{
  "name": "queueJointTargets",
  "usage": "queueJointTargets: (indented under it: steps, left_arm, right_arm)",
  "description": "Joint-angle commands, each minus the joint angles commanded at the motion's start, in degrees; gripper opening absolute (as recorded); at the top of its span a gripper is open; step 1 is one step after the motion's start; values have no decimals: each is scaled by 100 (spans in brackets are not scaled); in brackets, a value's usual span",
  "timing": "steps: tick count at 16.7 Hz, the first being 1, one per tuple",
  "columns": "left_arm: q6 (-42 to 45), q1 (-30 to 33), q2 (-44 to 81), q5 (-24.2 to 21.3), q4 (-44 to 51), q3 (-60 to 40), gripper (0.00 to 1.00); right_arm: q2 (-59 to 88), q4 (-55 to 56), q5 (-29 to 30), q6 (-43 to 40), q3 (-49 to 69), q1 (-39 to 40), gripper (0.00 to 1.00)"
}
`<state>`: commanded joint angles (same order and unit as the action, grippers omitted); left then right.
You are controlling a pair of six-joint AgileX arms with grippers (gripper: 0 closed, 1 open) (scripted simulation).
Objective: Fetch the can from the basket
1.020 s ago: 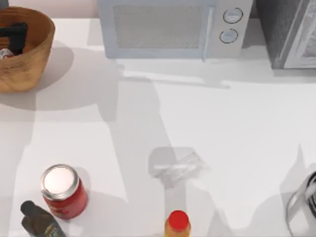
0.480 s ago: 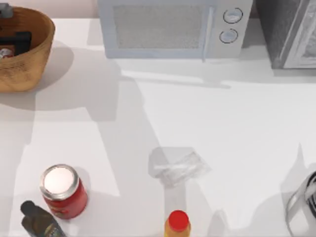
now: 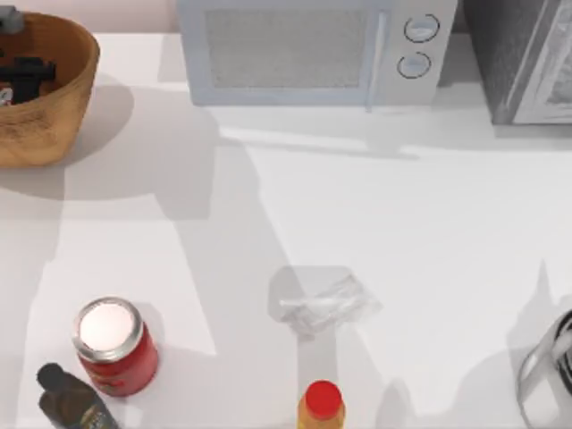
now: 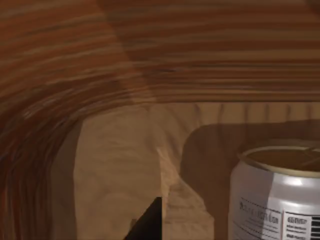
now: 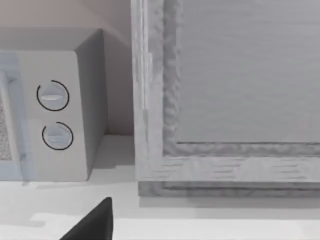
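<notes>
Reaching down into the round, deep, orange-brown woven wicker basket (image 3: 54, 98) at the table's far left corner, my left end effector (image 3: 25, 73) sits low between the ribbed walls. Over the last second it has shifted a little inside the basket, toward the can. The small white can with red marking and a dull tan-gold top (image 4: 277, 195) stands upright on the basket floor, just beside my left end effector; from above only a sliver of it shows at the basket's left edge (image 3: 4, 95). I cannot tell whether my fingers are wide or narrow. I judge the grasp not yet made: I am lining up beside the can. My right arm rests parked at the table's right, facing the grey cabinet-like box.
</notes>
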<state>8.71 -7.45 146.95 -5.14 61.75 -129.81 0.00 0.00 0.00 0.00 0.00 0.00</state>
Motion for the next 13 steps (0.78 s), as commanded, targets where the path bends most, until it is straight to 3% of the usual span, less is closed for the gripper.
queueJointTargets:
  steps: [6,13]
  left_arm:
    - [0,0,0,0,0,0,2]
    - [0,0,0,0,0,0,0]
  right_arm:
    - [0,0,0,0,0,0,100]
    - [0,0,0,0,0,0,100]
